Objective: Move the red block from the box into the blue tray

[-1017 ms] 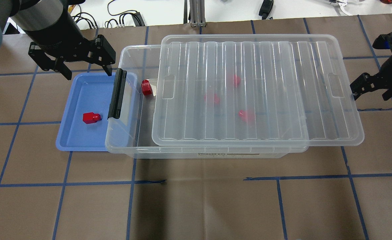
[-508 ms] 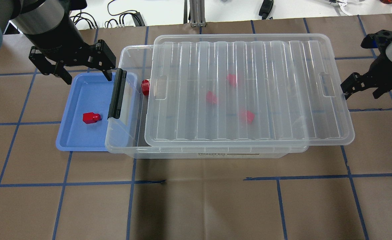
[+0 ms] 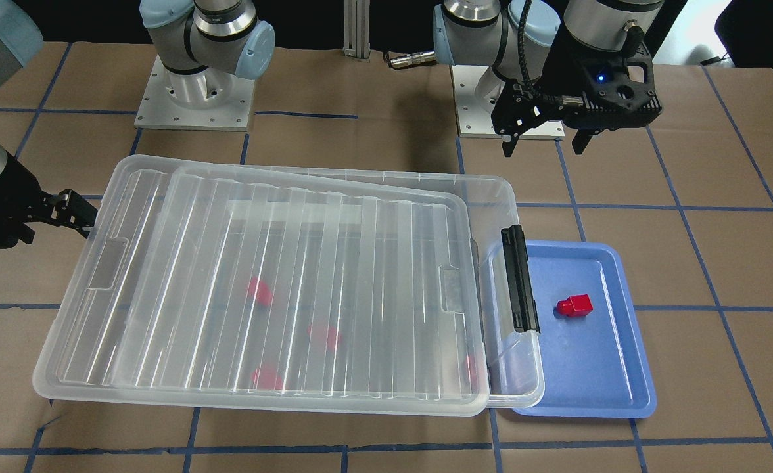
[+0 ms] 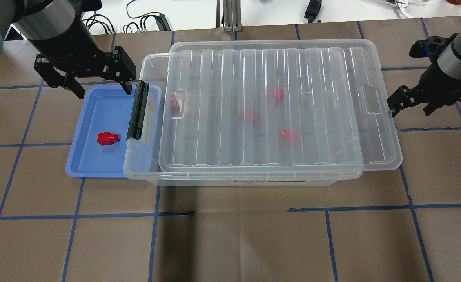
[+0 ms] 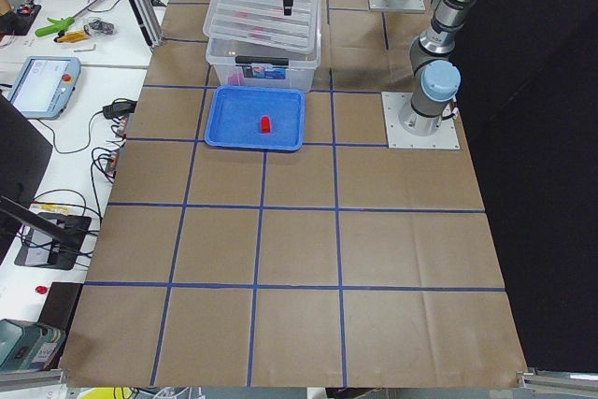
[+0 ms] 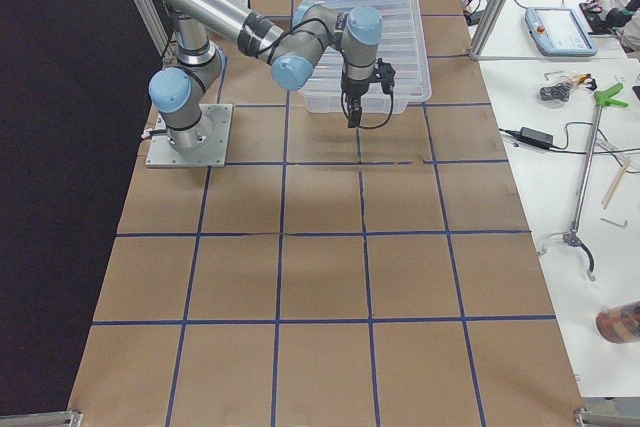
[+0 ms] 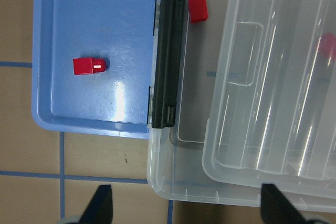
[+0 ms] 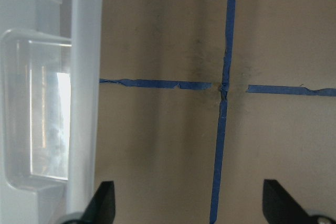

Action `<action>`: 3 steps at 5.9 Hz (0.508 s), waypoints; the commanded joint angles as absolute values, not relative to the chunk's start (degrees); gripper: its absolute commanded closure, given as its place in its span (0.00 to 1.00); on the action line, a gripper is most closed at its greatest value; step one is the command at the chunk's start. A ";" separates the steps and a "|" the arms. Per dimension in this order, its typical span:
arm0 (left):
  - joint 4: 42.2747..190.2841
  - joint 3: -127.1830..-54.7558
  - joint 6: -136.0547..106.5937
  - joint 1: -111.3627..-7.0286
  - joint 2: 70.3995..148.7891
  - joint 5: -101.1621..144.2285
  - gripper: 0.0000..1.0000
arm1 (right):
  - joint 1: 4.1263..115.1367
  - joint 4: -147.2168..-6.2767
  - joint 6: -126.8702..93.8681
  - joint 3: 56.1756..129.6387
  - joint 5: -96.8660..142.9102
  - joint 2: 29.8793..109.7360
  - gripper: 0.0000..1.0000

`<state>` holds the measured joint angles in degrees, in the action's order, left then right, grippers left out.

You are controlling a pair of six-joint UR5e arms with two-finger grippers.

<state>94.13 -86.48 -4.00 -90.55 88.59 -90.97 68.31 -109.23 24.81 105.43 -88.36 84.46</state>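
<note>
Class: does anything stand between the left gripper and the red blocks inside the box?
Yes. The ribbed lid covers three red blocks completely. A fourth red block lies in the narrow open strip between the lid's edge and the black latch bar, uncovered in the left wrist view. The left gripper hangs open.

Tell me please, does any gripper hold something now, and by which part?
Nothing is held. The left gripper is open near the blue tray, and the right gripper is open beside the lid's end.

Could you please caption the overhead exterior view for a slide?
Small red plastic block in shallow blue plastic tray; ribbed lid nearly covers clear plastic box; left gripper and right gripper open.
</note>
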 commanded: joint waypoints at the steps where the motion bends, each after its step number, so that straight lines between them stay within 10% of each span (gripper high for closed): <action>1: 94.13 -86.48 -4.04 -90.62 88.59 -90.97 0.02 | 70.56 -109.16 21.82 105.47 -86.76 84.46 0.00; 3: 94.13 -86.48 -3.96 -90.62 88.59 -90.97 0.02 | 73.56 -109.25 20.04 105.47 -86.66 84.38 0.00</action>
<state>94.13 -86.48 -3.97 -90.61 88.59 -90.97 72.39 -109.19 20.84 105.47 -86.75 84.40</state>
